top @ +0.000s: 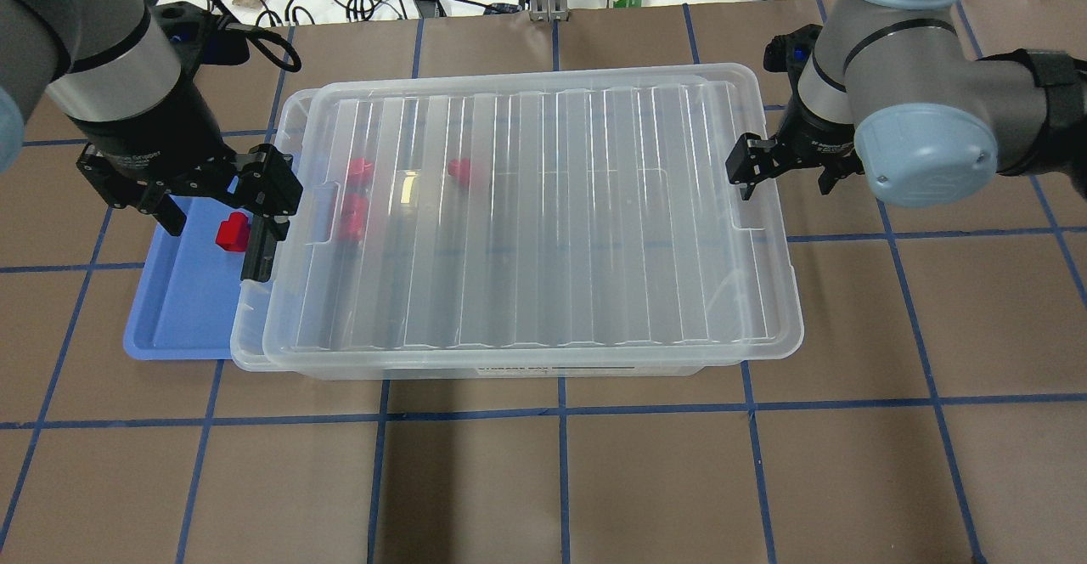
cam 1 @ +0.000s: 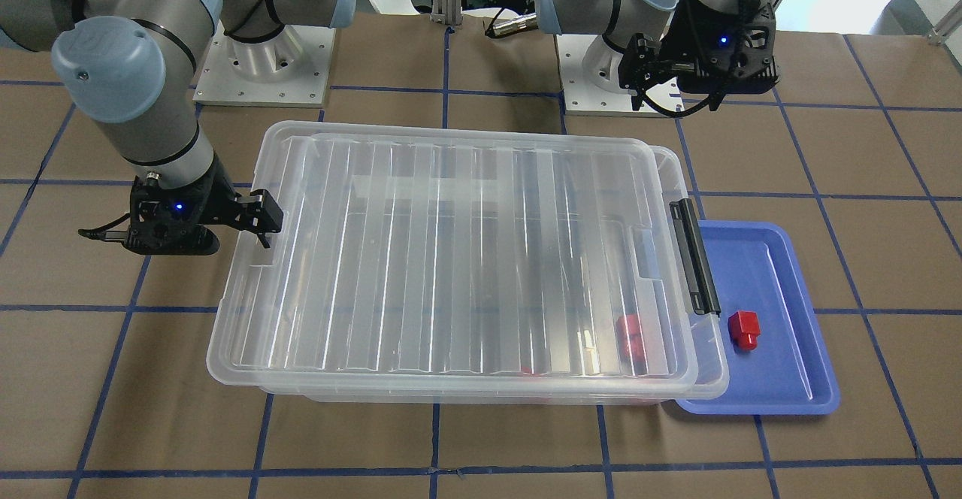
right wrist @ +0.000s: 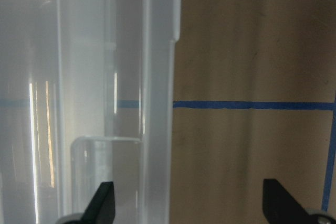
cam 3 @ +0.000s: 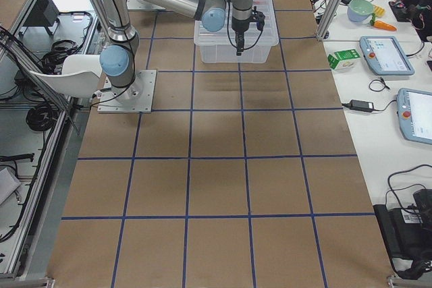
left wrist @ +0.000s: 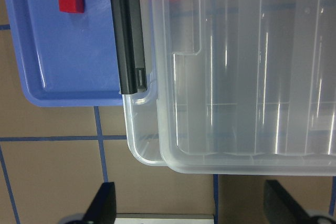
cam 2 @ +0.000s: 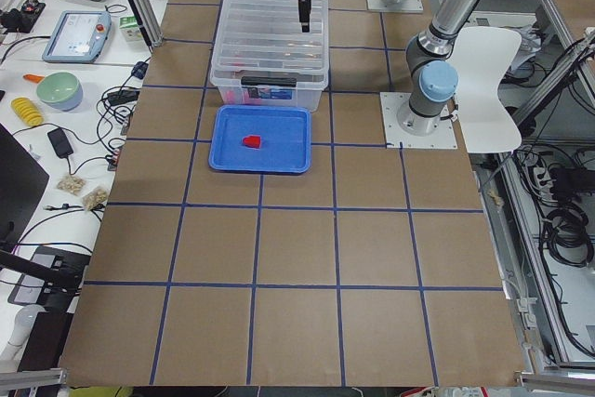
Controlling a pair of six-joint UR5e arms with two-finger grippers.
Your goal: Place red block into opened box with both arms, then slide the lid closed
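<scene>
Both grippers are reading as spread wide and empty. The left gripper point(top: 219, 200) is hovering over the seam between the blue tray point(top: 170, 309) and the handle end of the box point(top: 246, 352). The right gripper point(top: 785, 173) is hanging at the opposite short end.

The lid point(top: 543, 207) is lying on the box with its long axis running left-right across the table, the same way as the box. It's sitting offset toward the right arm. It's overhanging the box there and leaving a narrow strip uncovered by the black handle point(left wrist: 128, 30). So I'm judging the closing travel as along that long axis, toward the left arm.

In the right wrist view the lid's end rim is falling between the fingers, one over the lid beside its tab and the other over bare table. I can't tell height or contact from here. The right arm is the nearer one to that trailing edge, so I'm judging it as the pusher.

A few red shapes are showing through the lid, inside the box near the handle end. One red block point(top: 230, 234) is sitting on the tray just beside the handle, almost under the left gripper. The uncovered strip is looking too narrow to drop it through, so I'm flagging that before any slide.
</scene>
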